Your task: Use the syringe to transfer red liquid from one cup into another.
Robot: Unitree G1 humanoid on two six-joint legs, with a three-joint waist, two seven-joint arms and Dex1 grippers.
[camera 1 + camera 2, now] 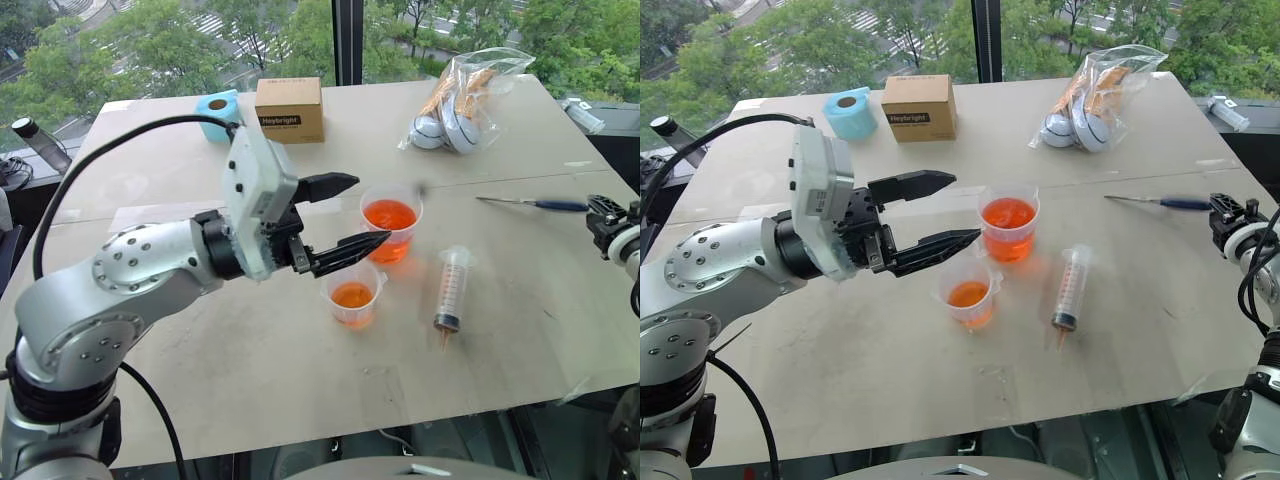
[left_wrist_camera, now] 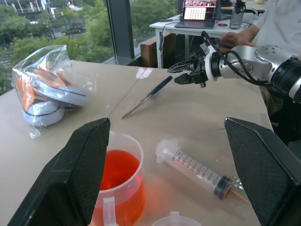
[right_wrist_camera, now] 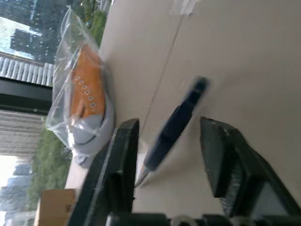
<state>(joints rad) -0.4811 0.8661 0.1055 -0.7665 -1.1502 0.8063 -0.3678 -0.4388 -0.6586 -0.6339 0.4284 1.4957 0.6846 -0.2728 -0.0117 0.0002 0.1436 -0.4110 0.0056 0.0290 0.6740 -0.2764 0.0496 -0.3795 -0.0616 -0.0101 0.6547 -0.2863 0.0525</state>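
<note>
- Syringe [image 1: 452, 290] lies flat on the table [image 1: 250, 380], held by nothing, its thin tip towards the near edge and its plunger end away; a trace of orange-red shows at the tip end.
- Smaller cup [image 1: 353, 296] stands upright at about nine o'clock from the syringe, near it but apart, with red liquid [image 1: 352, 295] in its lower part.
- Larger cup [image 1: 391, 223] stands upright just beyond the smaller one, at about one o'clock from it, also holding red liquid; whether the two cups touch cannot be told.
- Left gripper [image 1: 358, 211] hovers above the table by both cups, fingers spread wide and gripping nothing; the lower finger reaches in front of the larger cup.
- Right gripper [image 2: 178, 73] is at the table's right edge, at about three o'clock from the larger cup, fingers parted and empty, either side of a dark-handled tool [image 1: 535, 204] on the table.
- Farther back: a plastic bag [image 1: 465, 98], a cardboard box [image 1: 290, 109] and a blue roll [image 1: 218, 113].
</note>
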